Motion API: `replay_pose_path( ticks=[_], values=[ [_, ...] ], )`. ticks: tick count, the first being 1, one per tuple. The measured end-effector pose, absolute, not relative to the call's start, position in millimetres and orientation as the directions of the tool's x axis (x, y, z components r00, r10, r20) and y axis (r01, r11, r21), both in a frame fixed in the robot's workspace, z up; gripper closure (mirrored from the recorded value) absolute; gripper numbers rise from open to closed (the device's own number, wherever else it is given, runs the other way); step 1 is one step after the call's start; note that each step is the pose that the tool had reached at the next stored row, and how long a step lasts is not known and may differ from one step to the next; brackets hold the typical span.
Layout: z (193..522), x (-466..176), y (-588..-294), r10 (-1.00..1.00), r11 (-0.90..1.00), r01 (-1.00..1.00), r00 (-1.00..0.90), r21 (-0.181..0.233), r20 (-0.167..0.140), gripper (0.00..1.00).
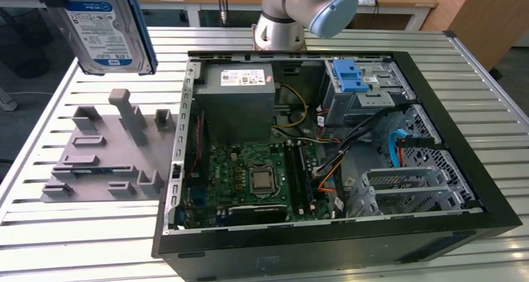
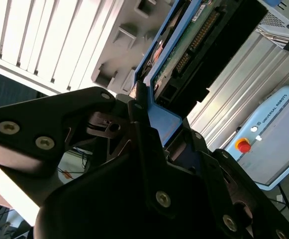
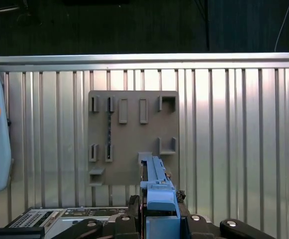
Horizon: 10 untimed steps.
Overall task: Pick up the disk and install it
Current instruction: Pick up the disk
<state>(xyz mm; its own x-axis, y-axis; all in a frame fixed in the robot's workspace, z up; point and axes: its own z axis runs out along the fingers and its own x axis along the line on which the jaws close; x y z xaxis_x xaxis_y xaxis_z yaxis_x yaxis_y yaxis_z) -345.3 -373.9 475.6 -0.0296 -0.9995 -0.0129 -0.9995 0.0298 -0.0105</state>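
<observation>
End effector (image 3: 159,206) closed on disk (image 1: 103,31), clamping blue-railed edge. Disk held edge-down in air, above grey holder block (image 1: 106,150) on tabletop (image 1: 74,238). Open computer case (image 1: 331,250) toward exterior view's right.

A slatted metal table (image 1: 83,245) carries a grey fixture block (image 1: 91,164) beside an open computer case (image 1: 331,251).

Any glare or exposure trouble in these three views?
Exterior view: even light, computer case interior shaded. Second wrist view: gripper holding the disk near black, table blown out. First wrist view: glare patches on the table.
</observation>
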Motion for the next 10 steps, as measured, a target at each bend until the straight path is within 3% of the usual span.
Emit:
replay_pose_path(
  ticks=[10],
  values=[
    [475.5, -334.4, -380.4, -0.999, 0.032, -0.999, -0.032, -0.01, -0.013, 0.64]
  ],
)
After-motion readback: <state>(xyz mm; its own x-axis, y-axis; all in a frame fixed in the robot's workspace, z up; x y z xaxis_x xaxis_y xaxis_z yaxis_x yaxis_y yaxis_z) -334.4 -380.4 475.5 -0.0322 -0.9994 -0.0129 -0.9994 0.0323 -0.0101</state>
